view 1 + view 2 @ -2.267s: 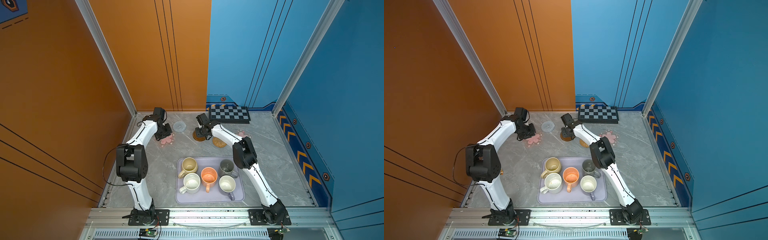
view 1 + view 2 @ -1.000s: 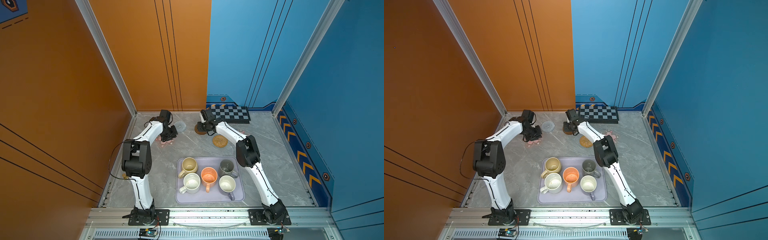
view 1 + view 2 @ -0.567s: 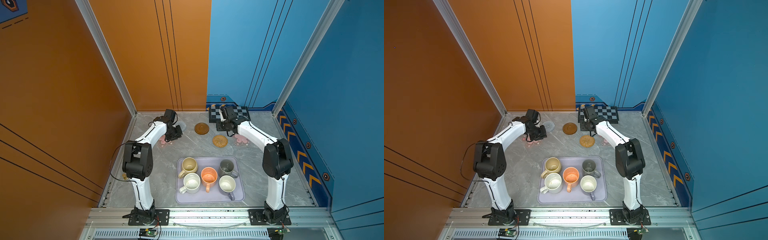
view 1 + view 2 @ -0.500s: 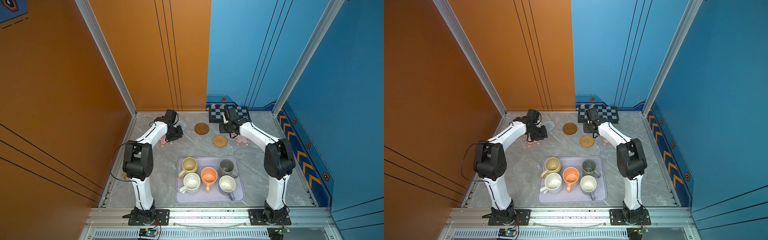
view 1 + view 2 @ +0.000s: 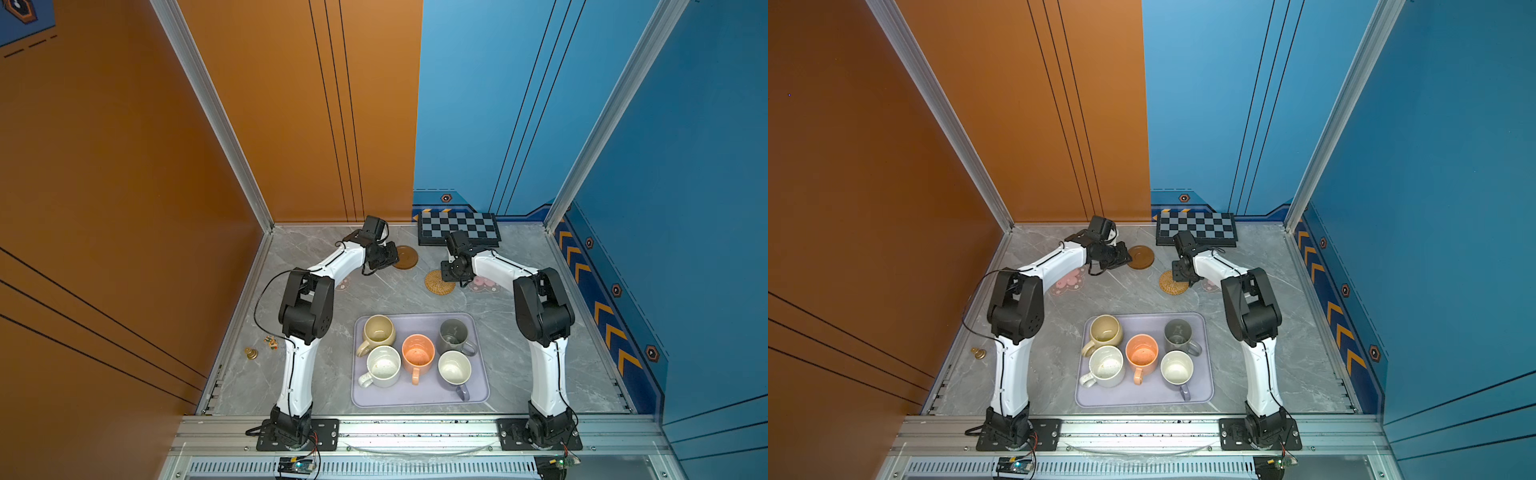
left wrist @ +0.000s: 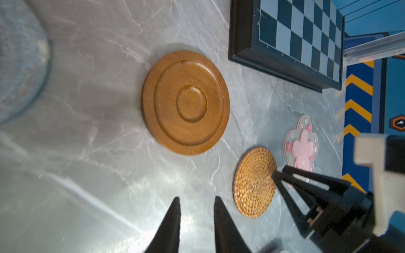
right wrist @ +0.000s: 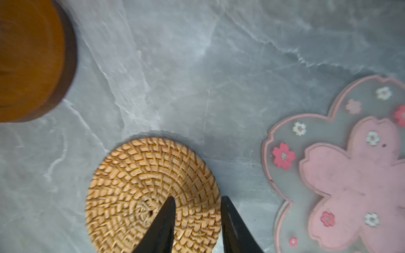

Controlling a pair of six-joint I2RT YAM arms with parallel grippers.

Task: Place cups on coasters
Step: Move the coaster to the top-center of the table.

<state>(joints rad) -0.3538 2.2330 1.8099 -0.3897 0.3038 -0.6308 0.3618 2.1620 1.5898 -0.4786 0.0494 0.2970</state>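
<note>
Several cups stand on the lavender tray (image 5: pixel 478 390): beige (image 5: pixel 378 330), white speckled (image 5: pixel 383 365), orange (image 5: pixel 417 353), grey (image 5: pixel 453 334) and lavender (image 5: pixel 455 368). The coasters lie behind it: a brown disc (image 5: pixel 405 257), a rattan round (image 5: pixel 436 284), a pink flower (image 5: pixel 484 284), and another flower (image 5: pixel 1069 280) half under my left arm. A grey round (image 6: pixel 19 65) shows only in the left wrist view. My left gripper (image 6: pixel 197 198) is just left of the brown disc, slightly open and empty. My right gripper (image 7: pixel 198 198) is open, straddling the rattan round's rim.
A black-and-grey checkered board (image 5: pixel 457 228) lies against the back wall behind my right gripper. A small gold chess piece (image 5: pixel 250 353) and a little coloured scrap (image 5: pixel 271 341) sit just inside the table's left edge. Orange and blue walls close in the table.
My right gripper left the brown disc, swung right past the checkered board and came to the rattan round's edge. My left gripper slid right, up to the brown disc.
</note>
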